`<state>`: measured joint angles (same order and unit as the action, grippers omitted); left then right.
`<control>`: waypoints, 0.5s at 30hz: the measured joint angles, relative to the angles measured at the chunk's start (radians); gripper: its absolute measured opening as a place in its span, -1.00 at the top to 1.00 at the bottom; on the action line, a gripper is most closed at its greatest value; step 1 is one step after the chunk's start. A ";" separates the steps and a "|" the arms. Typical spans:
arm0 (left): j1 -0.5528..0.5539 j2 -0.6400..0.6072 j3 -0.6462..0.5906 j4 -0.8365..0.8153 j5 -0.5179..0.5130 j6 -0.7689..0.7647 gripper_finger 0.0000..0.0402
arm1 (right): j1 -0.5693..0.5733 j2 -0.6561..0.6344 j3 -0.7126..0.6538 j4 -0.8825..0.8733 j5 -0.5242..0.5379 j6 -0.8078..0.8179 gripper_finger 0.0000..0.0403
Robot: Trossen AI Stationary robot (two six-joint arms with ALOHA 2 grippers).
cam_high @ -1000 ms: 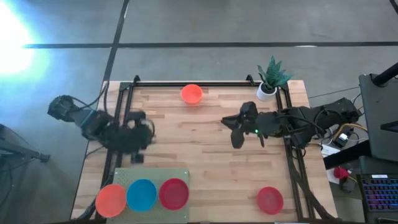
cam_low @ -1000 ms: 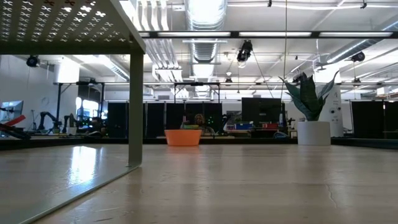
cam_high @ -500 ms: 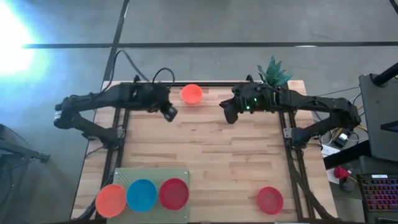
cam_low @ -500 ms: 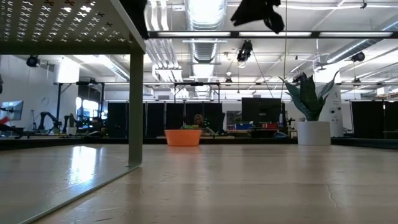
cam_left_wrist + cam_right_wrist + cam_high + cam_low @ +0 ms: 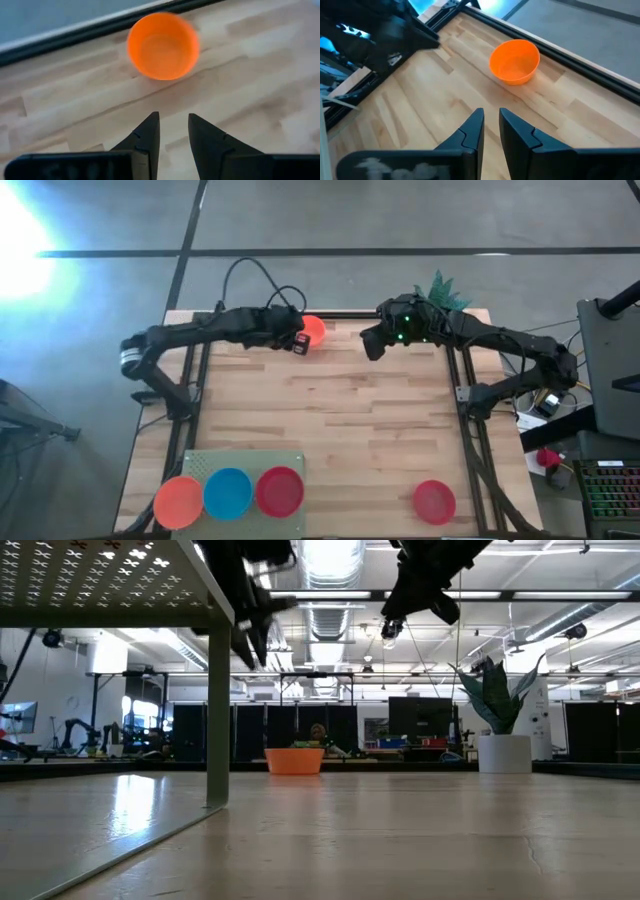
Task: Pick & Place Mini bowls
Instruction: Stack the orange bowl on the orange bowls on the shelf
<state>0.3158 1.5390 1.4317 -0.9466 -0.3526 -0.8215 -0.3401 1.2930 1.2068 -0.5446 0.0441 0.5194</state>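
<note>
left hand (image 5: 298, 343) now beside the plain orange bowl (image 5: 313, 330), fingers apart; right hand (image 5: 372, 346) nearer too, fingers narrowly parted

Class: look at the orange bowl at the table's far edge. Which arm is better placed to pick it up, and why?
Probably the left. The left pincer hangs right beside the orange bowl, open; the right pincer is farther away, nearly closed.

We see the orange bowl (image 5: 313, 330) partly hidden beneath the left gripper (image 5: 296, 343) in the high view, only its right side showing. In the low view both arms are cut off by the top edge, but we can see both grippers' fingertips. The left wrist view shows the bowl slightly blurred, just ahead of the fingers (image 5: 147, 137).
</note>
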 joint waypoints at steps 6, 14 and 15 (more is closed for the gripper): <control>0.021 0.108 -0.059 0.087 -0.008 -0.112 0.53 | 0.002 0.000 0.000 0.001 -0.001 0.000 0.72; 0.021 0.128 -0.259 0.483 -0.023 -0.261 0.53 | 0.002 0.000 0.000 0.003 0.000 0.002 0.72; 0.022 0.127 -0.287 0.523 -0.024 -0.285 0.53 | 0.002 0.000 0.000 0.003 0.000 0.003 0.72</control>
<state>0.3374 1.6663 1.1451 -0.4241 -0.3761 -1.1063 -0.3386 1.2930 1.2068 -0.5419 0.0443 0.5222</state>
